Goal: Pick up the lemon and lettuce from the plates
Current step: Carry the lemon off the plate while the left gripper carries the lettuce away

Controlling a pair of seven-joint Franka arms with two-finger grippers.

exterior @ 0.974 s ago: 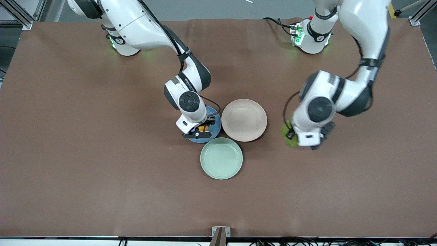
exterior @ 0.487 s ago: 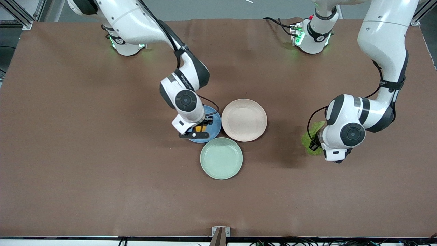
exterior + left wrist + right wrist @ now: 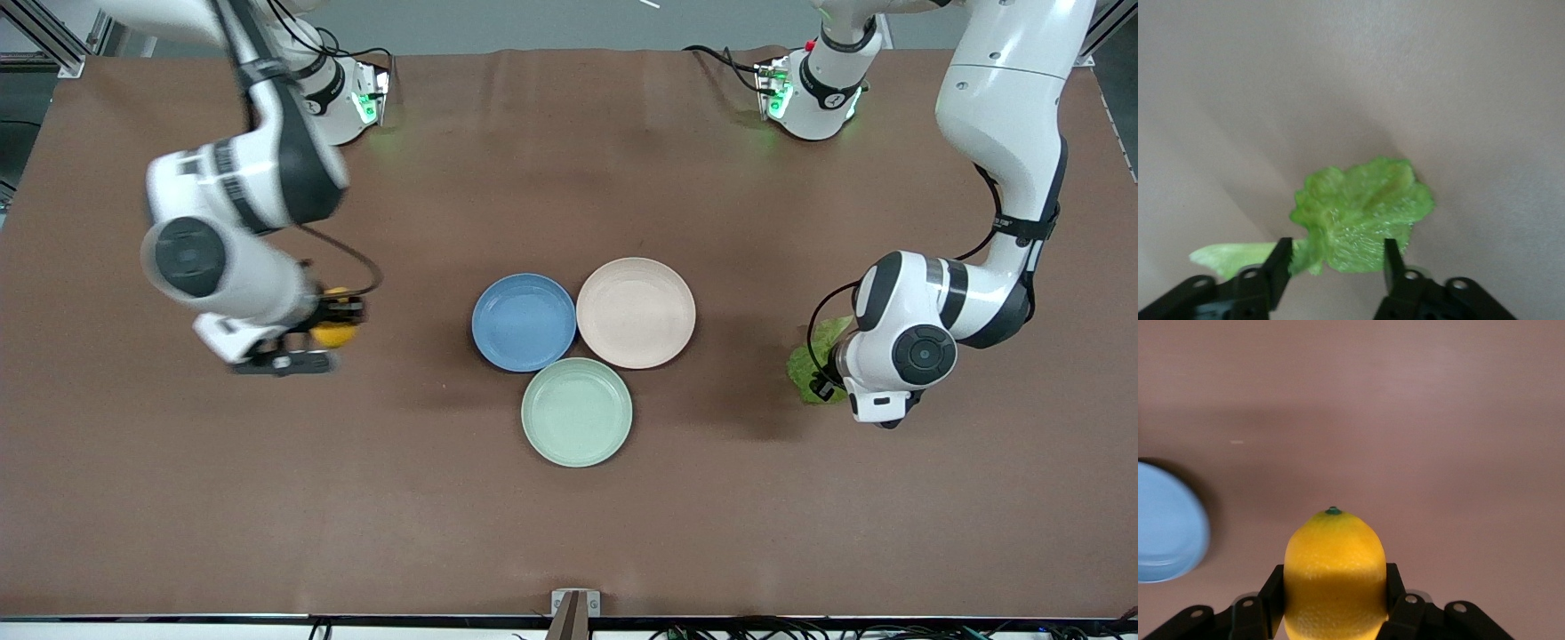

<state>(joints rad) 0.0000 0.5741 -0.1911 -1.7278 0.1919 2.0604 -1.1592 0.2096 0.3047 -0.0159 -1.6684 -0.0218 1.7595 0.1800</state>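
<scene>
Lifted clear of the blue plate [image 3: 523, 321], the lemon [image 3: 332, 333] is now riding clamped in the right gripper [image 3: 313, 336] over bare table toward the right arm's end. Over the table toward the left arm's end, the left gripper [image 3: 831, 378] is standing with its fingers [image 3: 1279, 263] parted around the lettuce [image 3: 816, 360]; the beige plate [image 3: 636, 312] is sitting bare.

The right gripper [image 3: 1333, 597] clamps the lemon [image 3: 1333, 577] between its two black fingers [image 3: 1268, 595], one pressed against each flank of the fruit. The lemon's small green stem tip points away from the gripper. Below the lemon lies the brown surface [image 3: 1418, 420]. An arc of the blue plate [image 3: 1165, 523] shows at the frame's edge, well apart from the lemon.
</scene>
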